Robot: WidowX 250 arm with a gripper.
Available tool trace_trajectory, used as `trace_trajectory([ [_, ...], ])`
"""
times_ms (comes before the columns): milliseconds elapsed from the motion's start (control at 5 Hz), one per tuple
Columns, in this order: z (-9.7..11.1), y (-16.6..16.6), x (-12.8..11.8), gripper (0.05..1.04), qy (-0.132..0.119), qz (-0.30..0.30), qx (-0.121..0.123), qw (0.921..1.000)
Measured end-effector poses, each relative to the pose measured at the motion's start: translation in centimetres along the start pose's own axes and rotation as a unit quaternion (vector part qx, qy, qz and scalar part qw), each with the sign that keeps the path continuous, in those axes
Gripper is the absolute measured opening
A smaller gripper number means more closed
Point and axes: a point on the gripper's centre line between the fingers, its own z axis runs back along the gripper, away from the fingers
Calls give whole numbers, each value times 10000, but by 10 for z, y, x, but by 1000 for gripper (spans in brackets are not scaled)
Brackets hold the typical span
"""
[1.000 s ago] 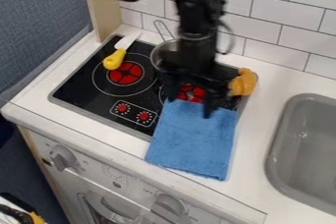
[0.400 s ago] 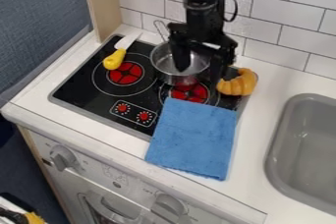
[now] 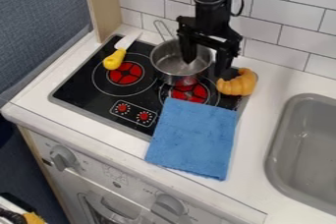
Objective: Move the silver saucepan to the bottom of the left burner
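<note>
My gripper (image 3: 205, 68) hangs open over the right rim of the silver saucepan (image 3: 169, 65). One finger dips inside the pan, and the other is outside it to the right. The pan stands upright at the back middle of the stove, overlapping the rear of the right burner (image 3: 190, 94), with its wire handle pointing at the back wall. To its left lies the left burner (image 3: 125, 72), ringed in white; a yellow-handled knife (image 3: 114, 59) rests across its upper left part.
An orange croissant-like toy (image 3: 238, 83) sits close to the right finger, at the stove's right edge. A blue cloth (image 3: 192, 137) covers the stove's front right. The grey sink (image 3: 302, 144) is at the right; a tiled wall (image 3: 275, 21) rises behind.
The gripper has moved back from over the right burner and cloth, then slightly right, to the pan's right rim. The pan, earlier largely hidden behind the arm, shows more fully.
</note>
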Motion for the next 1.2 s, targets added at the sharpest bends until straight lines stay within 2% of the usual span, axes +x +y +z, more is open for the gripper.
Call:
trace_trajectory([
  [200, -14, 5, 3, 704, 170, 43, 103, 9998],
  [400, -24, 6, 2, 536, 291, 16, 132, 9995],
  [600, -27, 7, 1, 267, 337, 24, 125, 9994],
  [800, -26, 6, 0, 110, 335, 51, 120, 9994],
  [1000, 1, 1, -7, 79, 66, 177, 32, 9998],
  [1200, 43, 6, -24, 77, -298, 450, 104, 9985],
])
